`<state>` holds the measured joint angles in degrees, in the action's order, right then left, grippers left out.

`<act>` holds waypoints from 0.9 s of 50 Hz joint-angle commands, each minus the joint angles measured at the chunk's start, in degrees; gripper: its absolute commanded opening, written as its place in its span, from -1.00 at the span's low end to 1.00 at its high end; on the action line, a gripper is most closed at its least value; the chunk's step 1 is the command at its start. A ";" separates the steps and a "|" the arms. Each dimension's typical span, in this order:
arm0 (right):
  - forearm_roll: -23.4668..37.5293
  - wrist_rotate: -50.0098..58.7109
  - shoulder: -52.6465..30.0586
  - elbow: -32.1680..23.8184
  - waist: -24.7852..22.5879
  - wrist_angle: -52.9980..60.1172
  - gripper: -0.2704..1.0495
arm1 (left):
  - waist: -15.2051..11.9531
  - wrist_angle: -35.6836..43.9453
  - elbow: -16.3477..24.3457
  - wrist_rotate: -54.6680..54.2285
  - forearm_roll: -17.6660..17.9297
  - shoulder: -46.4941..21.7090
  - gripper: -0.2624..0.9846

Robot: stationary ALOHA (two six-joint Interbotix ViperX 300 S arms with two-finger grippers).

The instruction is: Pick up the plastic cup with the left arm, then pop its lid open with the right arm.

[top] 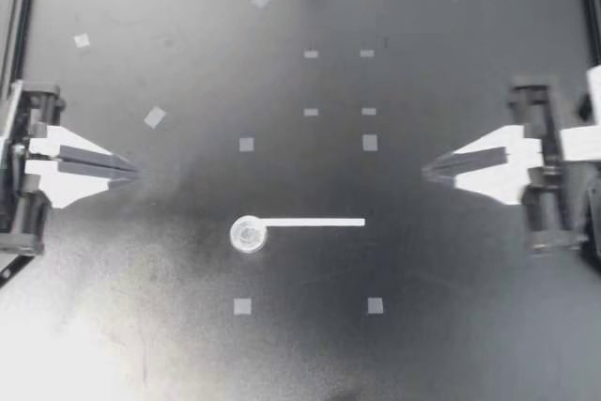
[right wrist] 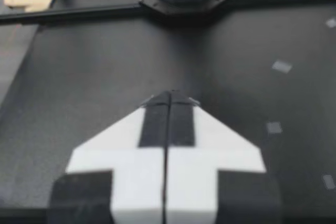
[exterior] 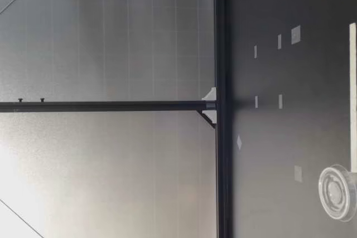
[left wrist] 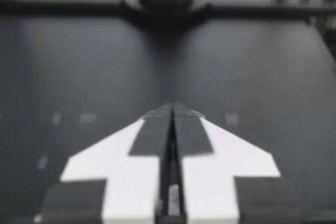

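A clear lid [top: 248, 233] lies mid-table at the end of a white strip [top: 315, 223], well apart from the left gripper [top: 131, 173] and right gripper [top: 427, 172] (fingers together on both). Tape squares [top: 246, 145] dot the black table [top: 451, 326]; beyond, a rail [exterior: 221, 54] and pale wall [exterior: 111, 37].

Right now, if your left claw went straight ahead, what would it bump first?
Likely my right claw, far across. The left claw looks set to pass beside the lid and strip, though height and aim are hard to judge.

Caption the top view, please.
Both shut, left gripper and right gripper flank a lid and white strip on the table.
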<state>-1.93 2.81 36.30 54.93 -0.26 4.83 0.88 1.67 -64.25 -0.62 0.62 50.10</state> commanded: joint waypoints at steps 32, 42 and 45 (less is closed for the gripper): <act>0.00 4.48 -35.60 -20.30 -0.18 -0.26 -0.65 | 0.18 2.37 -2.81 -1.14 0.79 -7.29 -0.60; 0.00 4.48 -39.99 -22.76 -0.79 -0.26 -0.65 | 0.18 2.64 -3.96 -2.46 0.88 -8.35 -0.31; 0.00 4.48 -40.96 -23.47 -1.05 -0.26 -0.65 | 0.18 2.99 -4.39 -2.46 0.88 -8.44 -0.15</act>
<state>-2.02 7.29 -4.66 33.57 -0.62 4.39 0.97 3.78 -68.99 -2.99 1.41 41.84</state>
